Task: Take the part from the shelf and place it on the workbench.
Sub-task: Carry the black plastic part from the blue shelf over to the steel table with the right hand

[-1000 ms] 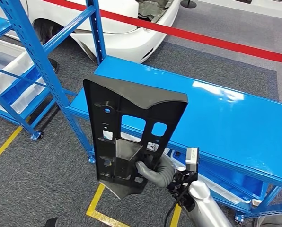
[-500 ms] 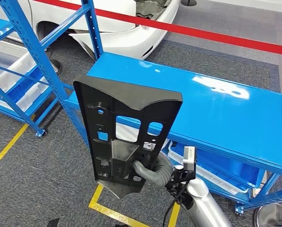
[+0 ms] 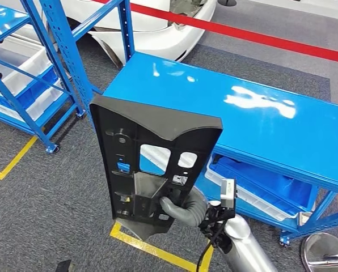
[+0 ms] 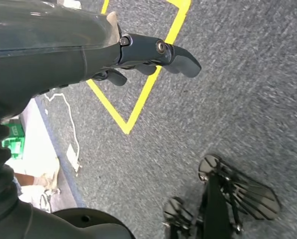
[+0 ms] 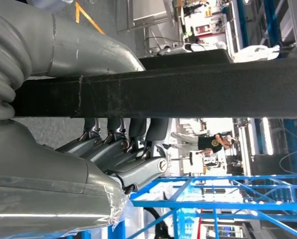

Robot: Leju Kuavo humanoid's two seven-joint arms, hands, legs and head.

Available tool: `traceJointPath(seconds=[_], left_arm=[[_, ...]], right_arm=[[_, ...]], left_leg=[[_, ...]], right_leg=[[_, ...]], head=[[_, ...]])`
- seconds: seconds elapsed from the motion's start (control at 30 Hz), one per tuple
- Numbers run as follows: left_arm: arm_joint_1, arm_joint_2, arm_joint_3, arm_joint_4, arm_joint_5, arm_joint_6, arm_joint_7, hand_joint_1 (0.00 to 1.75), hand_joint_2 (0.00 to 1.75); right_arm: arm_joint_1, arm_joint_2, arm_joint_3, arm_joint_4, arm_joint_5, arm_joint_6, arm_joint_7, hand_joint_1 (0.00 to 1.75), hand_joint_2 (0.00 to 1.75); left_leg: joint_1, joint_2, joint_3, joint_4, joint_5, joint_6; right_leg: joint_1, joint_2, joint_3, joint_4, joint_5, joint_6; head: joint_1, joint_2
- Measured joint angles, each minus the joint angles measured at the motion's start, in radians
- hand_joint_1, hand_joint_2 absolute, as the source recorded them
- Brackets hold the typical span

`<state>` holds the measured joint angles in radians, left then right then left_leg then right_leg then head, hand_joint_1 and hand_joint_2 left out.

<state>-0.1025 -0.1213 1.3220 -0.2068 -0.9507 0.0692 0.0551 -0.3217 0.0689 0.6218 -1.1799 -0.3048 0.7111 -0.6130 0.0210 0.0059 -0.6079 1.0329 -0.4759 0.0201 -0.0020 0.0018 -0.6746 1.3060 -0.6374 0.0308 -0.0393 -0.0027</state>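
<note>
A large black plastic part [image 3: 154, 147] with cut-out windows stands upright in front of me. My right hand [image 3: 180, 205] grips it from behind at its lower end, thumb on one face and fingers on the other. The right wrist view shows the part's black edge [image 5: 177, 92] clamped between the grey thumb and the fingers [image 5: 113, 149]. The blue workbench [image 3: 261, 119] lies just beyond the part, its glossy top bare. My left hand [image 4: 139, 55] hangs over the grey floor, fingers stretched out and holding nothing.
A blue rack [image 3: 60, 51] with white bins stands at the left. Behind it is a white car [image 3: 159, 34] and a red barrier belt [image 3: 261, 37]. Blue bins [image 3: 261, 187] sit under the workbench. Yellow lines [image 3: 159, 249] mark the floor near me.
The whole view has shifted: the workbench now sits closer and more centred, and the rack has slid right. The part stays in my right hand as before.
</note>
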Motion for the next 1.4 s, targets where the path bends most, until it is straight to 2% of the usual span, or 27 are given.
traceJointPath(seconds=[0.03,0.1,0.17,0.2,0.27,0.3,0.37,0.43,0.47,0.5,0.53,0.6,0.67,0.7,0.77,0.8,0.87,0.93,0.97,1.03,1.07,1.13,1.2,1.23,1.3,1.33,1.4], left_arm=[[0.0,0.0,-0.001,0.0,-0.001,0.0,0.0,0.0,1.75],[0.0,-0.002,-0.003,0.0,-0.006,0.001,-0.001,0.0,1.75],[-0.001,-0.004,-0.006,0.0,-0.009,0.001,-0.003,0.0,1.75],[-0.001,-0.006,-0.007,0.0,-0.009,0.001,-0.003,0.0,1.75],[0.0,-0.006,-0.009,0.0,-0.009,0.001,-0.004,0.0,1.75],[0.001,-0.006,-0.01,0.0,-0.009,0.001,-0.005,0.0,1.75],[0.001,-0.006,-0.012,0.0,-0.009,0.002,-0.007,0.0,1.75],[0.001,-0.006,-0.012,0.0,-0.008,0.003,-0.008,0.0,1.75],[0.0,-0.006,-0.012,0.0,-0.008,0.004,-0.009,0.0,1.75],[0.0,-0.006,-0.012,0.0,-0.008,0.004,-0.01,0.0,1.75],[-0.001,-0.006,-0.012,0.0,-0.008,0.005,-0.01,0.0,1.75],[-0.004,-0.006,-0.012,0.0,-0.006,0.006,-0.012,0.0,1.75],[-0.009,-0.006,-0.013,0.0,-0.003,0.008,-0.014,0.0,1.75],[-0.011,-0.006,-0.013,0.0,-0.003,0.009,-0.014,0.0,1.75],[-0.012,-0.007,-0.013,0.0,-0.005,0.012,-0.014,0.0,1.75],[-0.011,-0.007,-0.013,0.0,-0.006,0.014,-0.014,0.0,1.75],[-0.01,-0.008,-0.013,0.001,-0.006,0.016,-0.014,0.0,1.75],[-0.01,-0.007,-0.013,0.001,-0.006,0.016,-0.014,0.0,1.75],[-0.01,-0.007,-0.013,0.001,-0.006,0.016,-0.014,0.0,1.75],[-0.01,-0.007,-0.013,0.001,-0.006,0.016,-0.014,0.0,1.75],[-0.01,-0.007,-0.013,0.001,-0.006,0.016,-0.014,0.0,1.75],[-0.01,-0.008,-0.013,0.001,-0.005,0.016,-0.014,0.0,1.75],[-0.01,-0.008,-0.013,0.001,-0.003,0.016,-0.016,0.0,1.75],[-0.01,-0.008,-0.013,0.001,-0.002,0.017,-0.017,0.0,1.75],[-0.009,-0.008,-0.013,0.001,0.001,0.017,-0.021,0.0,1.75],[-0.009,-0.007,-0.013,0.001,0.003,0.018,-0.023,0.0,1.75],[-0.008,-0.006,-0.013,0.001,0.008,0.02,-0.026,0.0,1.75]], right_arm=[[0.001,0.0,0.001,0.0,0.0,0.0,0.0,1.75,1.75],[0.0,0.0,0.002,-0.005,0.0,0.0,0.0,1.75,1.75],[-0.002,0.001,0.003,-0.012,0.0,0.0,0.0,1.75,1.75],[-0.003,0.001,0.004,-0.015,-0.001,0.0,0.0,1.75,1.75],[-0.003,0.002,0.004,-0.016,-0.002,0.0,0.0,1.75,1.75],[-0.003,0.003,0.004,-0.016,-0.002,0.0,0.0,1.75,1.75],[-0.004,0.007,0.004,-0.016,-0.003,0.0,0.0,1.75,1.75],[-0.004,0.01,0.004,-0.016,-0.006,0.002,0.0,1.75,1.75],[-0.003,0.01,0.004,-0.015,-0.007,0.003,0.0,1.75,1.75],[-0.004,0.011,0.005,-0.015,-0.008,0.005,0.0,1.75,1.75],[-0.004,0.012,0.005,-0.015,-0.01,0.008,0.0,1.75,1.75],[-0.005,0.014,0.005,-0.014,-0.013,0.014,-0.002,1.75,1.75],[-0.007,0.017,0.005,-0.014,-0.017,0.024,-0.006,1.75,1.75],[-0.008,0.019,0.005,-0.014,-0.019,0.029,-0.009,1.75,1.75],[-0.009,0.022,0.006,-0.013,-0.021,0.037,-0.015,1.75,1.75],[-0.008,0.022,0.006,-0.012,-0.022,0.039,-0.017,1.75,1.75],[-0.008,0.022,0.007,-0.011,-0.023,0.04,-0.018,1.75,1.75],[-0.007,0.021,0.009,-0.009,-0.023,0.04,-0.018,1.75,1.75],[-0.007,0.021,0.01,-0.008,-0.023,0.04,-0.018,1.75,1.75],[-0.006,0.021,0.012,-0.005,-0.023,0.04,-0.018,1.75,1.75],[-0.007,0.021,0.012,-0.004,-0.023,0.04,-0.018,1.75,1.75],[-0.012,0.023,0.013,-0.004,-0.023,0.042,-0.018,1.75,1.75],[-0.019,0.029,0.015,-0.005,-0.023,0.049,-0.018,1.75,1.75],[-0.022,0.031,0.015,-0.005,-0.022,0.053,-0.019,1.75,1.75],[-0.026,0.037,0.015,-0.005,-0.022,0.061,-0.02,1.75,1.75],[-0.027,0.04,0.015,-0.004,-0.022,0.066,-0.021,1.75,1.75],[-0.032,0.048,0.016,-0.003,-0.021,0.073,-0.022,1.75,1.75]], left_leg=[[-0.002,0.0,-0.01,0.0,0.009,-0.001],[-0.005,0.0,-0.025,0.0,0.025,-0.004],[-0.006,0.0,-0.034,-0.002,0.042,-0.013],[-0.004,0.0,-0.036,-0.004,0.051,-0.02],[0.0,0.0,-0.041,-0.012,0.065,-0.033],[0.0,-0.001,-0.047,-0.007,0.051,-0.037],[0.0,-0.002,-0.067,0.056,-0.032,-0.043],[0.0,-0.002,-0.091,0.182,-0.124,-0.049],[0.0,-0.002,-0.095,0.238,-0.141,-0.052],[0.001,-0.002,-0.088,0.267,-0.131,-0.054],[0.001,-0.002,-0.067,0.263,-0.104,-0.055],[0.003,-0.002,0.021,0.159,-0.059,-0.057],[0.002,-0.004,0.108,0.027,-0.075,-0.05],[0.0,-0.005,0.127,-0.009,-0.089,-0.044],[-0.003,-0.005,0.121,-0.024,-0.087,-0.026],[-0.003,-0.003,0.112,-0.024,-0.077,-0.016],[-0.001,0.002,0.087,-0.025,-0.053,0.002],[-0.003,0.003,0.057,-0.024,-0.03,0.01],[-0.005,0.003,0.043,-0.023,-0.018,0.01],[-0.007,0.004,0.016,-0.023,0.003,0.01],[-0.009,0.004,0.004,-0.022,0.013,0.009],[-0.013,0.003,-0.013,-0.022,0.031,0.006],[-0.014,0.003,-0.024,-0.023,0.05,-0.004],[-0.013,0.003,-0.029,-0.025,0.059,-0.011],[-0.01,0.002,-0.038,-0.027,0.065,-0.023],[-0.01,0.001,-0.045,-0.014,0.045,-0.029],[-0.008,-0.001,-0.071,0.071,-0.046,-0.038]], right_leg=[[0.0,0.0,0.034,-0.034,0.027,-0.003],[0.005,0.001,0.138,-0.178,0.071,-0.019],[0.011,0.002,0.216,-0.305,0.074,-0.031],[0.015,0.003,0.229,-0.333,0.071,-0.035],[0.016,0.001,0.222,-0.347,0.088,-0.041],[0.014,-0.002,0.213,-0.351,0.102,-0.048],[0.01,-0.007,0.187,-0.356,0.129,-0.06],[0.011,-0.008,0.153,-0.352,0.153,-0.064],[0.012,-0.009,0.135,-0.348,0.163,-0.064],[0.012,-0.01,0.116,-0.341,0.172,-0.062],[0.011,-0.011,0.097,-0.331,0.18,-0.059],[0.01,-0.011,0.058,-0.306,0.19,-0.052],[0.012,-0.011,0.03,-0.281,0.199,-0.042],[0.013,-0.012,0.021,-0.275,0.207,-0.036],[0.011,-0.011,0.009,-0.273,0.223,-0.025],[0.009,-0.009,0.003,-0.269,0.214,-0.019],[0.006,-0.005,-0.015,-0.212,0.139,-0.006],[0.002,-0.005,-0.037,-0.087,0.038,0.002],[0.001,-0.005,-0.042,-0.028,0.014,0.004],[0.001,-0.005,-0.013,0.008,0.035,0.002],[0.002,-0.004,0.027,-0.029,0.064,-0.002],[0.007,-0.003,0.142,-0.182,0.097,-0.019],[0.014,-0.002,0.229,-0.32,0.083,-0.033],[0.017,-0.001,0.244,-0.352,0.077,-0.037],[0.018,-0.003,0.236,-0.367,0.092,-0.048],[0.016,-0.006,0.228,-0.371,0.104,-0.056],[0.013,-0.01,0.204,-0.371,0.127,-0.069]], head=[[0.0,0.0],[0.0,0.0],[-0.001,0.0],[-0.001,0.0],[0.0,0.0],[0.0,0.0],[-0.002,0.0],[-0.003,0.0],[-0.003,0.0],[-0.003,0.0],[-0.003,0.0],[-0.004,0.0],[-0.003,0.0],[-0.002,0.0],[-0.002,0.0],[-0.002,0.0],[0.0,0.0],[0.002,0.0],[0.002,0.0],[0.002,0.0],[0.002,0.0],[0.002,0.0],[0.001,0.0],[0.001,0.0],[0.001,0.0],[0.001,0.0],[0.0,0.0]])
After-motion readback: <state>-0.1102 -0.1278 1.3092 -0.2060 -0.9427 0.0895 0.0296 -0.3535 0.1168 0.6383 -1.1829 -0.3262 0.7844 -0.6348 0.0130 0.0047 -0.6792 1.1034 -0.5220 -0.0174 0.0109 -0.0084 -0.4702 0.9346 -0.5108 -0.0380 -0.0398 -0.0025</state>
